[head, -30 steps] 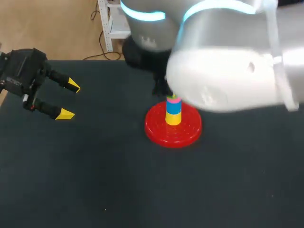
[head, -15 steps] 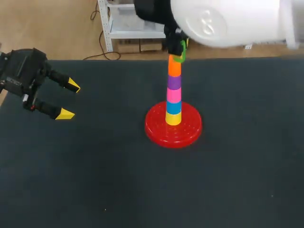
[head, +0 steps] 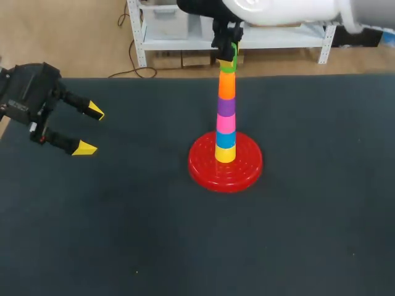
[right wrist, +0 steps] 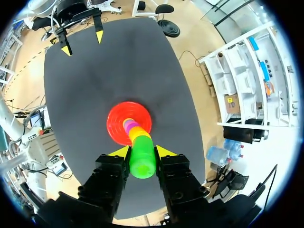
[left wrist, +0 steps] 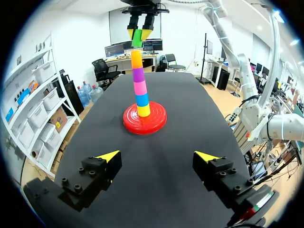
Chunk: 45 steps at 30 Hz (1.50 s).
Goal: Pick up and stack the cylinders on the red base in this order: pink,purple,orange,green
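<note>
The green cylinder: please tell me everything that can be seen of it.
The green cylinder is bright green, smooth and plastic-looking. It stands upright, held from two sides by the right pincer, directly over the orange cylinder that tops the stack on the red base. Whether it already rests on the orange one is unclear.

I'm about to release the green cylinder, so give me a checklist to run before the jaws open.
1. Order below the green cylinder: pink cylinder, purple cylinder, orange cylinder: ok.
2. Right jaws shut on the green cylinder: ok.
3. Green cylinder fully seated on the orange cylinder: cannot tell.
4. Stack standing at the middle of the red base: ok.
5. Left jaws open and well away from the stack: ok.
</note>
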Motion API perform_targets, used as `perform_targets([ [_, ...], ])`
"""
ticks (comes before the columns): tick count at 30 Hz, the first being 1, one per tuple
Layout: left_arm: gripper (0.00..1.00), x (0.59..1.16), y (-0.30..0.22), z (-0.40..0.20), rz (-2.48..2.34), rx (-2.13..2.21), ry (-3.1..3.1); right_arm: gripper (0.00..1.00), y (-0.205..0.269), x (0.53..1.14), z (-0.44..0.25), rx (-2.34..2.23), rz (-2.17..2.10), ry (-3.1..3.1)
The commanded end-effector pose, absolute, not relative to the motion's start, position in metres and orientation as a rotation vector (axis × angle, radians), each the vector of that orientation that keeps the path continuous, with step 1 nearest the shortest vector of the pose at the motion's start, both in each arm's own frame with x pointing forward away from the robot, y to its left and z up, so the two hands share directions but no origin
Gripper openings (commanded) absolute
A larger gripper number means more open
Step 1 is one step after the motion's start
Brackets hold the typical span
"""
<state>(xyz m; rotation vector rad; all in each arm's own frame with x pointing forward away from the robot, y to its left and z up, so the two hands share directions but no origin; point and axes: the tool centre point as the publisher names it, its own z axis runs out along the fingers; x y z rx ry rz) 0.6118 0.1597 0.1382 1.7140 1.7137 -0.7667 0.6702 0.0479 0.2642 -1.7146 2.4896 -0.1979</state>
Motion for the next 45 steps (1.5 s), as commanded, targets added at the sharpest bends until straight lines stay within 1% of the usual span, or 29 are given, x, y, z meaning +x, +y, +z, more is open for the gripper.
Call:
perform_targets([
  [1, 1.00, 0.611, 0.161, 0.137, -0.764, 1.712, 1.708, 0.00, 0.051, 0.677, 0.265, -1.731, -0.170, 2.514],
  [16, 1.00, 0.611, 0.161, 0.137, -0.764, 1.712, 1.708, 0.00, 0.051, 0.666, 0.252, -1.760, -0.137, 2.563],
  [45, 1.00, 0.611, 0.161, 0.137, -0.764, 1.712, 1.708, 0.00, 0.049, 0.679, 0.250, -1.776, -0.096, 2.594],
])
